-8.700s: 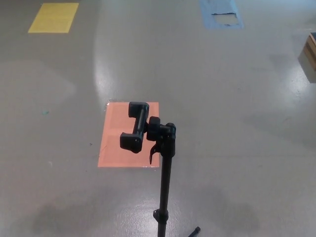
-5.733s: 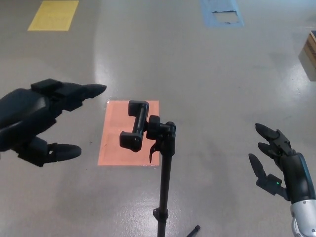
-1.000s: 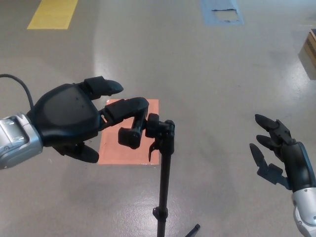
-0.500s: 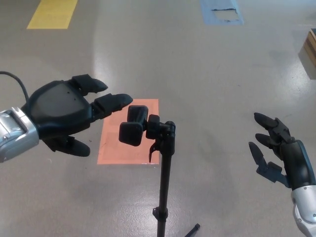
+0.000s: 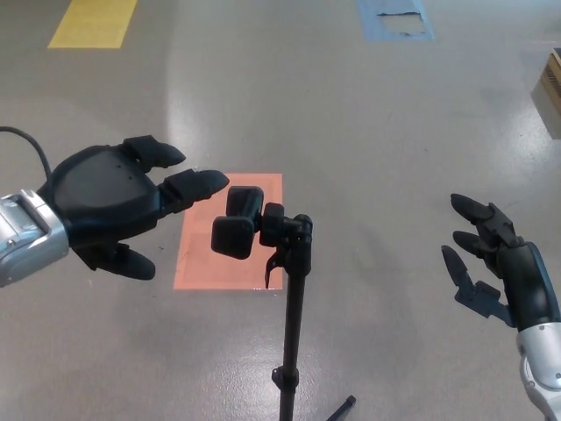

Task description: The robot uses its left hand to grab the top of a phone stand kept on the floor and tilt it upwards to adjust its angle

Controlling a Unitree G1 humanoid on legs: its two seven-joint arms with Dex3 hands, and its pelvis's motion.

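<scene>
grey floor (image 5: 368, 132), one phone stand (image 5: 263, 230)

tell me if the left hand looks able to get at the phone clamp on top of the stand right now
Probably yes. The left hand is open beside the phone clamp, fingertips close to its upper end, with nothing between them. The right hand hangs well off to the other side, out of the way.

Even, fairly bright overhead light falls on the grey floor (image 5: 394, 132), which shows a pale, streaky glare band beside the orange floor patch (image 5: 230, 231). Shadows are faint and diffuse. Focus is soft throughout, dark parts losing detail.
</scene>
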